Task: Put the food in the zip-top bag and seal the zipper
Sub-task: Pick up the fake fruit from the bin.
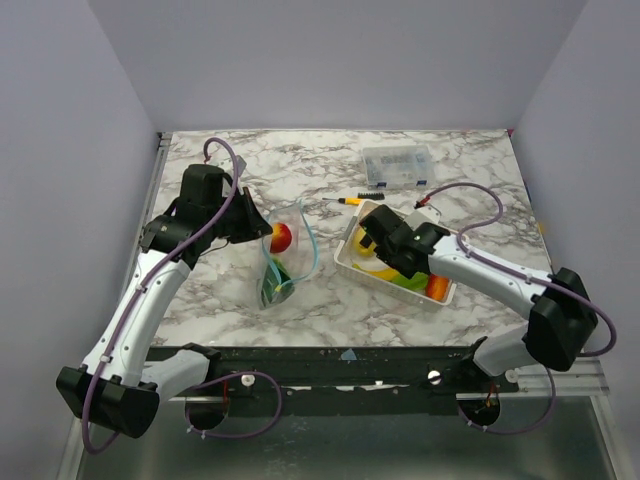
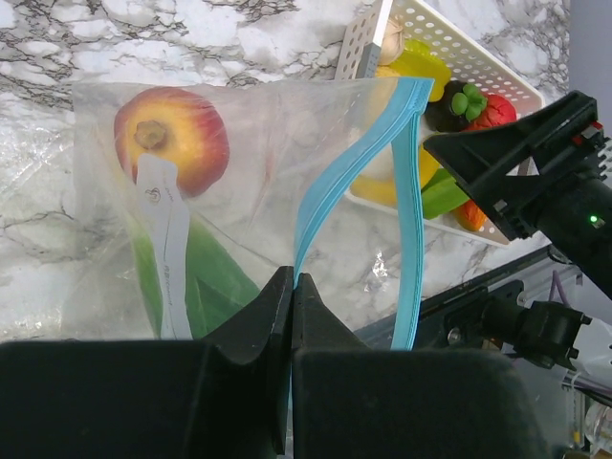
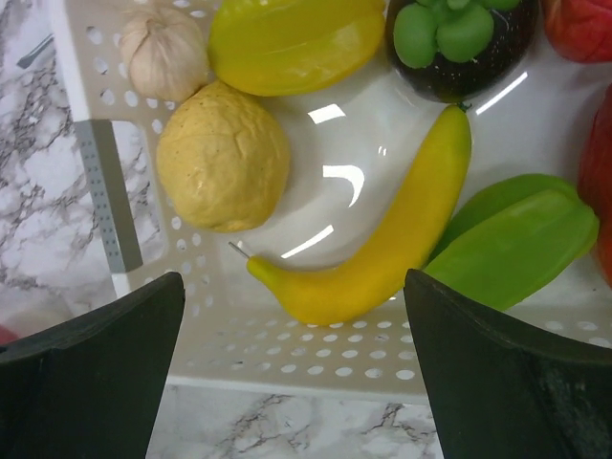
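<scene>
Left jaws clamp the zipper (image 2: 330, 182) of the zip-top bag (image 2: 258, 143) on the table (image 2: 191, 38), one peach (image 2: 177, 139) and one green piece (image 2: 215, 273) inside. Right jaws gape above the basket (image 3: 287, 354) with its one banana (image 3: 382, 258) and one lemon (image 3: 222, 158).

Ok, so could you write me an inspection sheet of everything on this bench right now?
Surface: white-grey marble-pattern table.
Job's things: clear zip-top bag, mouth open, holding a red-yellow fruit and a green piece; a banana and other pieces lie in the white basket.
Clutter: clear lidded box; small yellow-handled tool.
Grippers: left gripper shut on the blue zipper; right gripper open above the basket.
Cables: purple cables run along both arms.
Surroundings: plain walls.
</scene>
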{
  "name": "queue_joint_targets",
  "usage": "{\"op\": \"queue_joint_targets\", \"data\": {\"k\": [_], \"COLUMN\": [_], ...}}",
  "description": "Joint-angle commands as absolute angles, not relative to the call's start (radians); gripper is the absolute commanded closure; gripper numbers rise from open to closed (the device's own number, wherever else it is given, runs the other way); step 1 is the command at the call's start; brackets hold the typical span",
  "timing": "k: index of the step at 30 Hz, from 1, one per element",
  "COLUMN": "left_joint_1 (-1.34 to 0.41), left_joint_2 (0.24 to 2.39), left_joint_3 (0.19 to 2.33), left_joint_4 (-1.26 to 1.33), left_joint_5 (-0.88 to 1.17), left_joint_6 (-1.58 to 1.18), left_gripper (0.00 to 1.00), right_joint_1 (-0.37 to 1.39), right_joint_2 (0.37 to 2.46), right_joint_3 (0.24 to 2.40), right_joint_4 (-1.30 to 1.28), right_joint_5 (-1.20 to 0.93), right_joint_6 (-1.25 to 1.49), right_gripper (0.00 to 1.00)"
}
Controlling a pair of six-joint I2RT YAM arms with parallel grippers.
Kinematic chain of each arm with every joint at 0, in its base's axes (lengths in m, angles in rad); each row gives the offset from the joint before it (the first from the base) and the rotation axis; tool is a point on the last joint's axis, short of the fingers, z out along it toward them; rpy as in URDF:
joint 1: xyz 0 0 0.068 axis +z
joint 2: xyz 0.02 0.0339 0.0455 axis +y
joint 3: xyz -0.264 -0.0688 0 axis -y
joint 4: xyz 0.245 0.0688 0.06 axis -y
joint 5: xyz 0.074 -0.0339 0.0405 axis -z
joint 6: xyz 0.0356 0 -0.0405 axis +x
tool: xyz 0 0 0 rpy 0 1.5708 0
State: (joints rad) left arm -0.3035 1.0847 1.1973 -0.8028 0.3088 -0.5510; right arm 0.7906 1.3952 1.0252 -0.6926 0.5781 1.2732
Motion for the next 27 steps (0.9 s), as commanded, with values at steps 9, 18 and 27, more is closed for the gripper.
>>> {"op": "queue_joint_targets", "data": {"k": [9, 18, 27], "left_joint_1": [-0.308, -0.308, -0.308], "left_joint_2": [1.06, 1.062, 1.057], "left_joint_3": [1.189, 1.198, 1.195], "left_joint_4": [-0.788, -0.786, -0.786], "left_joint_5": [0.336, 0.347, 0.347], "left_joint_6": [-0.548, -0.548, -0.545], "left_gripper": [1.0, 1.0, 1.0], "right_joint_1": [0.784, 0.755, 0.679], "right_joint_2": [1.552, 1.546, 1.606], "right_joint_3": [1.097, 1.002, 0.984], "right_joint_4": [-0.825, -0.746, -0.695], "right_joint_5": [0.564, 0.517, 0.4], "right_joint_6": [1.51, 1.636, 1.64], "right_gripper": [0.14, 0.25, 0.3]}}
